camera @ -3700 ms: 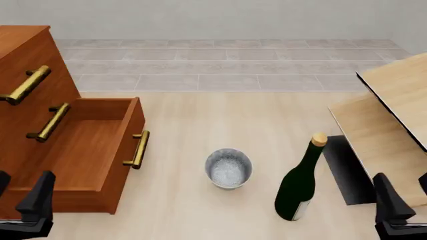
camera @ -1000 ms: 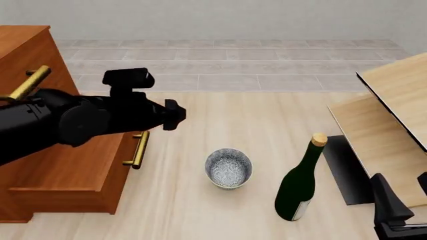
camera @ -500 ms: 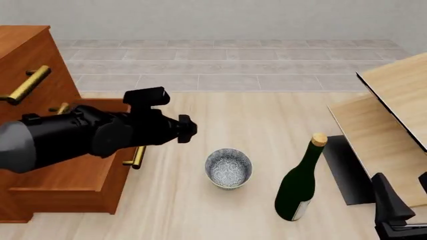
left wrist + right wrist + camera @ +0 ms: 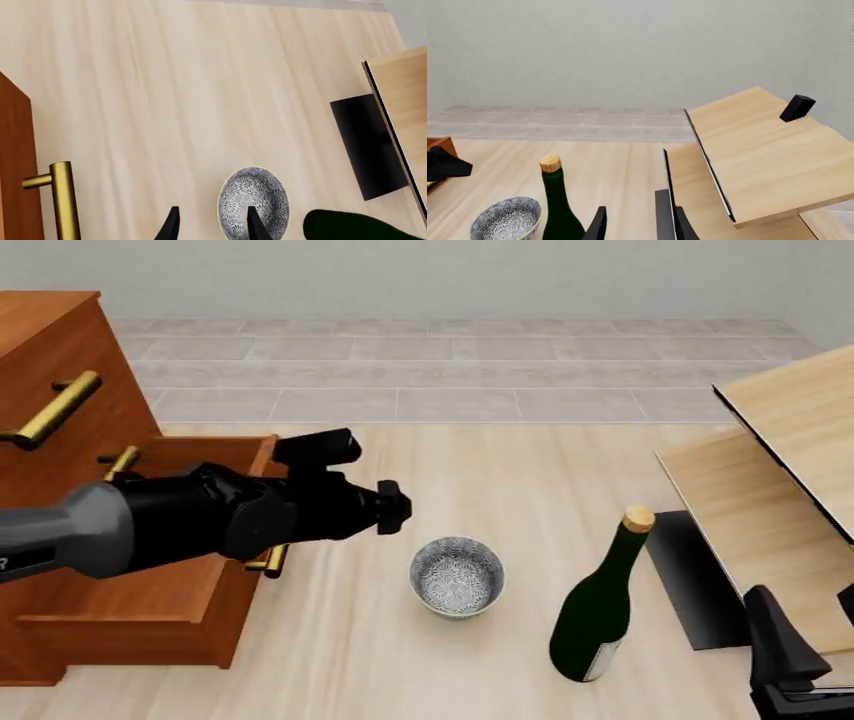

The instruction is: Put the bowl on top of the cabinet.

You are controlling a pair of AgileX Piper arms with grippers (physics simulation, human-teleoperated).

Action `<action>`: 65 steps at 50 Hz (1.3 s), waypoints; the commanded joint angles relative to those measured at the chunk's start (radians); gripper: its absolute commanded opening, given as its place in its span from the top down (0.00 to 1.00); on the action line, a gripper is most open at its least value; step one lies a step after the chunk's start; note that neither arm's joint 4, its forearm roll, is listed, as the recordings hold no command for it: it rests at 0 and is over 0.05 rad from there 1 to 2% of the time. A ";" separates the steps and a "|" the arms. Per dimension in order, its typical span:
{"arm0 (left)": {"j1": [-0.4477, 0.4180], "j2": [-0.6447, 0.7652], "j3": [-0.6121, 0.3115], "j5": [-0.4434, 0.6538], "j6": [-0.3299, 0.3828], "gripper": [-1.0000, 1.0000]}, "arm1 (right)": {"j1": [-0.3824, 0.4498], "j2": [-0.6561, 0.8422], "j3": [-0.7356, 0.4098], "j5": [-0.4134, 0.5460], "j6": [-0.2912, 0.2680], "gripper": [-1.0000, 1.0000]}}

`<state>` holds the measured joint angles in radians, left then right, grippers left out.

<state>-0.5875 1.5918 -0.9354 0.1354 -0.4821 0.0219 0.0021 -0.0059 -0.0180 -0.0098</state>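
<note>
The bowl [image 4: 457, 577], white with a fine blue-grey pattern, stands upright on the table between the cabinet and a wine bottle. The reddish-brown cabinet [image 4: 60, 350] fills the left side, its lowest drawer [image 4: 174, 540] pulled out. My left arm [image 4: 254, 515] reaches across that drawer, and its end hovers just left of and above the bowl. In the left wrist view my left gripper [image 4: 212, 227] is open, one fingertip over the bowl's [image 4: 255, 207] rim, nothing held. My right gripper [image 4: 814, 640] rests open at the front right corner, empty.
A dark green wine bottle [image 4: 601, 610] with a cork stands right of the bowl. Pale light-wood furniture with black edges [image 4: 787, 470] fills the right side. Brass bar handles [image 4: 278, 538] stick out from the drawer fronts. A tiled floor lies beyond the table.
My left arm has shifted slightly right and lower, closer to the bowl. The bowl, the bottle and my right arm have not moved.
</note>
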 commanded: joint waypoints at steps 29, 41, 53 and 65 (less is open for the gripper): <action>-0.026 0.137 0.008 -0.100 -0.082 0.00 | -0.010 -0.001 -0.001 -0.007 0.012 0.00; -0.030 0.170 0.014 -0.125 -0.092 0.00 | -0.011 -0.001 -0.003 -0.006 0.014 0.00; -0.040 0.193 0.024 -0.142 -0.107 0.00 | -0.011 -0.001 -0.003 -0.007 0.014 0.00; -0.071 0.207 0.039 -0.162 -0.122 0.00 | -0.012 -0.001 -0.002 -0.009 0.013 0.00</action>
<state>-0.6399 1.7862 -0.9056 -0.0126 -0.5940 0.0110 0.0009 -0.0089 -0.0250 0.0039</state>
